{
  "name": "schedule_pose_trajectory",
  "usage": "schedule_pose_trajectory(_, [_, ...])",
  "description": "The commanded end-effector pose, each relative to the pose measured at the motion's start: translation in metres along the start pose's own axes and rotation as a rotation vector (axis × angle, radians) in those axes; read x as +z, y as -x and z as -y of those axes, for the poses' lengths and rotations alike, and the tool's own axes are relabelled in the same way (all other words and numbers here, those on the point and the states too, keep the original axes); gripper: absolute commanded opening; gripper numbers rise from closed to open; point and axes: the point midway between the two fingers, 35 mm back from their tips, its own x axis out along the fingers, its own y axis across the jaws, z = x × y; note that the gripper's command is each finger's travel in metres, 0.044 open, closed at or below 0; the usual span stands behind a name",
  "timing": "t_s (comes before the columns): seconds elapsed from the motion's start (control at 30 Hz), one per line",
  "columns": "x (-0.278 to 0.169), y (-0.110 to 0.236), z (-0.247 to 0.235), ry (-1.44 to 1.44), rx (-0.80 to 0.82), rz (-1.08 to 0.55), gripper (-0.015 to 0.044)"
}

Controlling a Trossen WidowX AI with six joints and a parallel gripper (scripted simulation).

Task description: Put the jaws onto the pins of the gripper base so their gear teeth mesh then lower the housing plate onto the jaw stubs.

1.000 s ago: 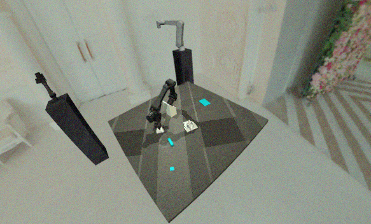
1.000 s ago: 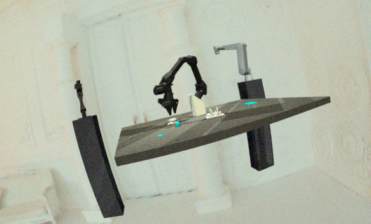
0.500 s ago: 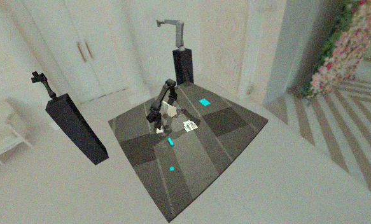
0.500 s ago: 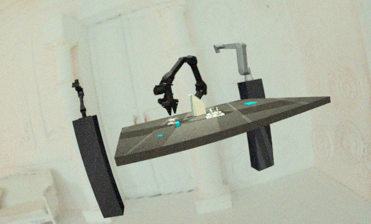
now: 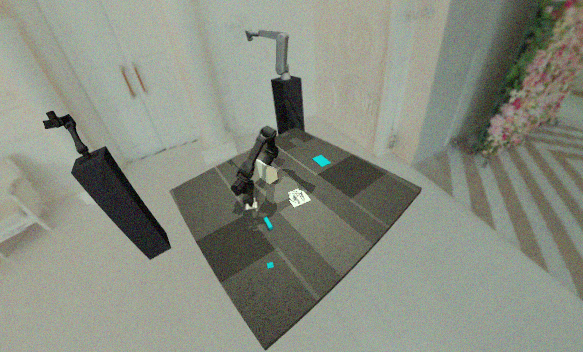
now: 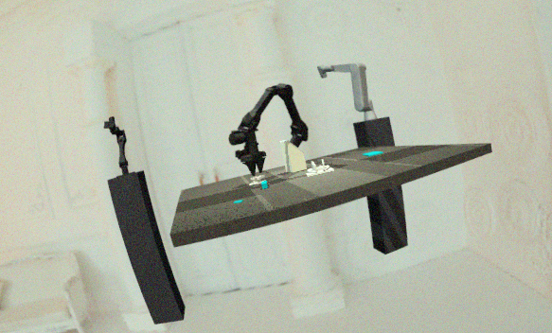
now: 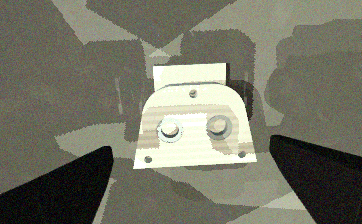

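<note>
A white plate (image 7: 193, 145) with a rounded back edge shows two round stubs, each ringed, and three small holes; a white block (image 7: 190, 73) shows behind it. As white parts (image 5: 251, 206) (image 6: 256, 184) they show small in the top and exterior views, and I cannot tell there which is base or housing plate. My gripper (image 7: 191, 148) (image 6: 257, 173) is open and empty, pointing down over the plate, with one finger at each side of it and clear of it in the wrist view. A second white group (image 5: 299, 198) (image 6: 320, 169) has several upright bits; its jaws and pins are too small to tell apart.
A cream upright block (image 5: 268, 172) (image 6: 295, 159) stands near the arm. A cyan piece (image 5: 268, 223) (image 6: 264, 184) is close to the white plate. A small cyan square (image 5: 270, 265) (image 6: 238, 201) and a larger cyan patch (image 5: 321, 160) (image 6: 372, 153) lie on the table (image 5: 259, 320).
</note>
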Motion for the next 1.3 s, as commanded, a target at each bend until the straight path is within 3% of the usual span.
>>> schedule_pose_trajectory(0.0, [-0.001, -0.013, 0.002, -0.007, -0.011, -0.012, 0.044])
schedule_pose_trajectory(0.43, [-0.002, -0.033, 0.003, -0.008, -0.011, -0.015, 0.044])
schedule_pose_trajectory(1.27, [-0.002, -0.035, 0.003, -0.008, -0.011, -0.015, 0.044])
